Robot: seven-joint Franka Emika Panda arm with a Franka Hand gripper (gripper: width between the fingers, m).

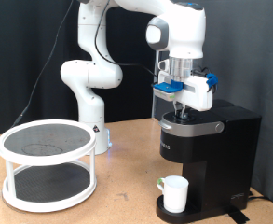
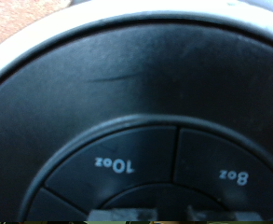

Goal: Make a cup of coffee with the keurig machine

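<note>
The black keurig machine stands at the exterior view's right, lid down. The white cup sits on its round drip base, under the spout. My gripper points straight down and its fingertips are at the top of the lid. The wrist view is filled by the lid's dark domed top with its silver ring and the size buttons marked 10oz and 8oz. The fingertips barely show there, and nothing is seen between them.
A white two-tier round rack with dark mesh shelves stands on the wooden table at the exterior view's left. The arm's white base rises behind it. A black curtain hangs behind.
</note>
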